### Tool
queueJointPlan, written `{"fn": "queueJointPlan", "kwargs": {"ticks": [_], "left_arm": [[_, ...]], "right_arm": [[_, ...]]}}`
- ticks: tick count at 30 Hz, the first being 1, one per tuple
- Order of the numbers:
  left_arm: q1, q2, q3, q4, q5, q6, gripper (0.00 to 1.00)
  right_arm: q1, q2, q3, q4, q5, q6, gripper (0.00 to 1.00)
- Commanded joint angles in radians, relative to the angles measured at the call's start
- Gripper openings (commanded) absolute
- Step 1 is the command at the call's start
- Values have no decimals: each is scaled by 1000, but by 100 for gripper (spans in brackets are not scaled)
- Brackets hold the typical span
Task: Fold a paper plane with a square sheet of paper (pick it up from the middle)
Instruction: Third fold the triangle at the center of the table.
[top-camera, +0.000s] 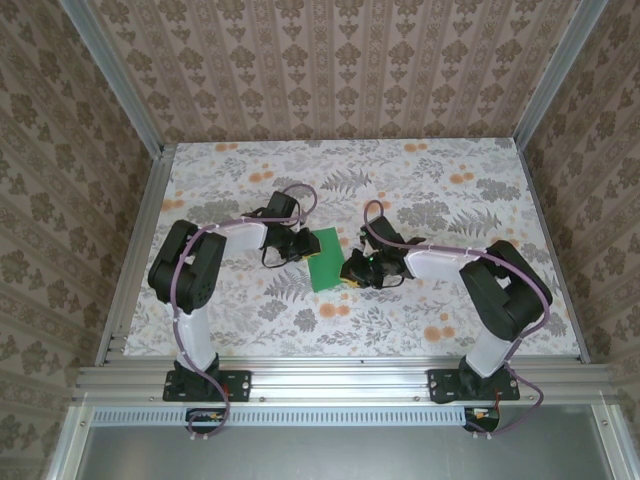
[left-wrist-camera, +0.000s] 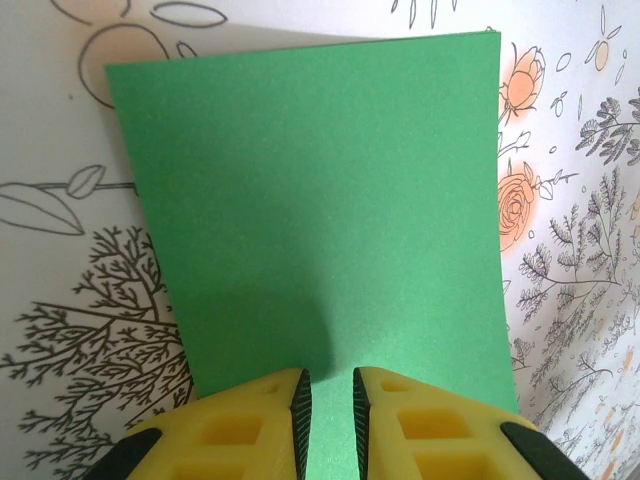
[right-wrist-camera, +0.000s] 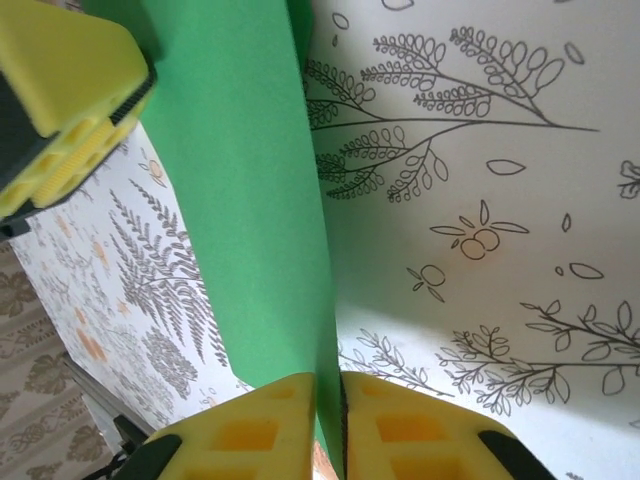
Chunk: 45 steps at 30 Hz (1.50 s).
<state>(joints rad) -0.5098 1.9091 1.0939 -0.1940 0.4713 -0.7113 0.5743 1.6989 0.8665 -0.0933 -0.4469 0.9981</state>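
Note:
The square sheet of paper (top-camera: 325, 258) is bright green and sits mid-table between my two grippers. In the left wrist view the sheet (left-wrist-camera: 320, 200) spreads face-on ahead of my left gripper (left-wrist-camera: 331, 385), whose jaws stand a narrow gap apart with the green showing through it and nothing pinched between them. My left gripper (top-camera: 299, 245) is at the sheet's left edge. My right gripper (right-wrist-camera: 328, 385) is shut on the sheet (right-wrist-camera: 250, 180), which runs edge-on out of its jaws and stands raised off the table. From above, the right gripper (top-camera: 353, 268) is at the sheet's right edge.
The floral-patterned tabletop (top-camera: 400, 180) stretches around the sheet, framed by aluminium rails (top-camera: 135, 250) and patterned walls. A yellow finger of the left gripper (right-wrist-camera: 60, 80) shows at the top left of the right wrist view, close to the sheet.

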Motion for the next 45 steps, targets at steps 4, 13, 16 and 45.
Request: {"fn": "queueJointPlan", "kwargs": {"ticks": [4, 13, 16, 45], "left_arm": [[2, 35, -9, -12, -17, 17, 23], [2, 18, -14, 7, 9, 6, 21], [5, -21, 0, 7, 18, 14, 24], [100, -67, 46, -70, -48, 123, 38]], "right_arm": [[13, -33, 14, -5, 18, -3, 4], [48, 87, 134, 14, 3, -9, 3], [52, 105, 157, -21, 24, -11, 3], [61, 107, 212, -223, 115, -69, 4]]}}
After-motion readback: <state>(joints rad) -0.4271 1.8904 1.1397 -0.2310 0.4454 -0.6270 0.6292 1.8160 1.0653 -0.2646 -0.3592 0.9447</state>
